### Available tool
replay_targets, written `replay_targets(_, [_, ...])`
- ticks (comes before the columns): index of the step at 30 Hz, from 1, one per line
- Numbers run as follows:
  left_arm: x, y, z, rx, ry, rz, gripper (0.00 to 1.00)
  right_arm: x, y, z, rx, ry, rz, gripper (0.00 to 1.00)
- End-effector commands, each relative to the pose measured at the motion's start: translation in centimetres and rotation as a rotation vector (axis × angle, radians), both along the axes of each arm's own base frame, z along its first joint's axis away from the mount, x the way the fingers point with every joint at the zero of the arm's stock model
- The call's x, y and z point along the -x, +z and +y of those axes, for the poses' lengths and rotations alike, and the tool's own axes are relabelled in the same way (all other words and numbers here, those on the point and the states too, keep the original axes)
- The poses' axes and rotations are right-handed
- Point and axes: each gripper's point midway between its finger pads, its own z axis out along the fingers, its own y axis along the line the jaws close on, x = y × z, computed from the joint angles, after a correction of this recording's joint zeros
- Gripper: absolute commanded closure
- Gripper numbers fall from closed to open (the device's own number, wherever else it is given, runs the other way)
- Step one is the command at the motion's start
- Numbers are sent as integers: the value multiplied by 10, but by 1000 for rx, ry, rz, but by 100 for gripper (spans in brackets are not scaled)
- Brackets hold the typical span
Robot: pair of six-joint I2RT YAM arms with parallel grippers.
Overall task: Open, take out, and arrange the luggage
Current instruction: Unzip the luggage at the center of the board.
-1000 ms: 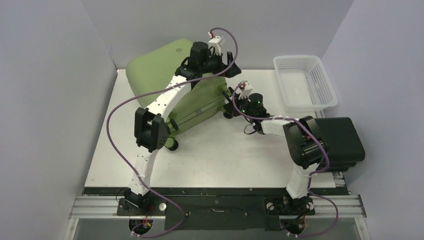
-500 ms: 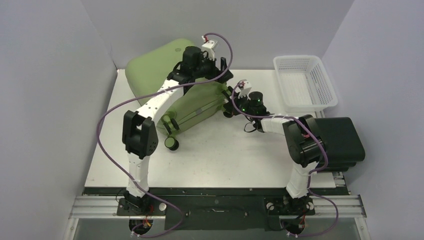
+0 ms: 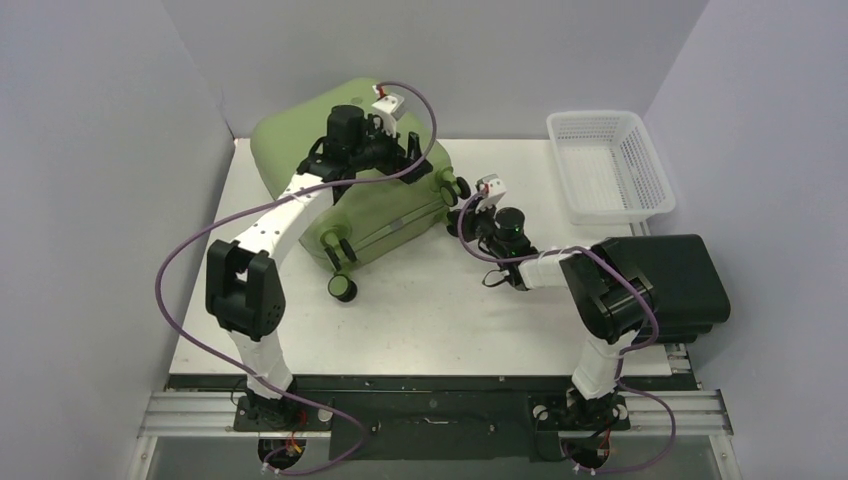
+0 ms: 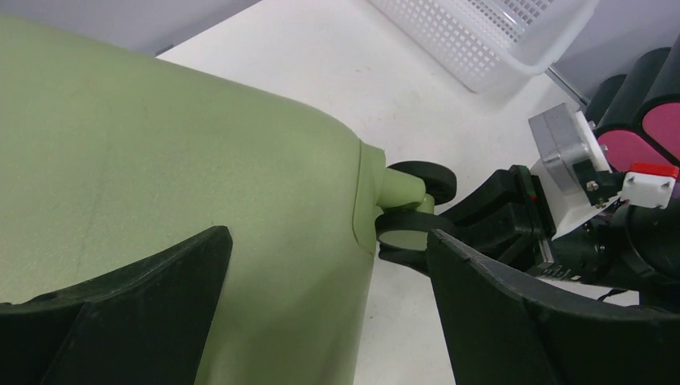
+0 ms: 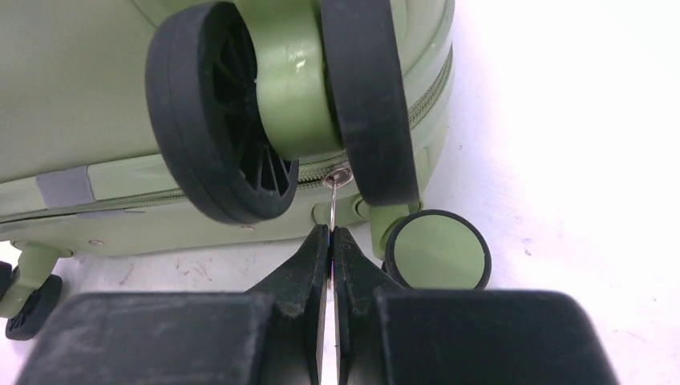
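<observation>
Basket (image 3: 600, 116): white mesh plastic
Luggage (image 3: 290, 140): olive-green hard-shell suitcase, closed
Left hand (image 4: 329, 233): released
Right hand (image 5: 330, 233): grasping metal zip pull (image 5: 332, 207)

The top camera looks down from above the near edge toward the far wall over the whole table (image 3: 450, 320), the left wrist camera skims close over the luggage (image 4: 160, 176) facing right, and the right wrist camera, lower and closer still, faces left at the zipper pull (image 5: 338, 176) and the same right-end wheels (image 5: 216, 112).
</observation>
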Motion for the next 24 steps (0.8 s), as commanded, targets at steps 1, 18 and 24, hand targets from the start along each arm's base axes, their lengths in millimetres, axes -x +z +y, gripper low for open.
replay_targets(1, [79, -140, 53, -215, 25, 563, 9, 30, -2, 14, -56, 65, 9, 100])
replay_targets(18, [34, -13, -73, 33, -218, 315, 4, 77, -13, 29, -103, 175, -97, 100])
replay_targets(24, [50, -48, -129, 44, -316, 416, 4, 57, -21, 5, -114, 44, -61, 100])
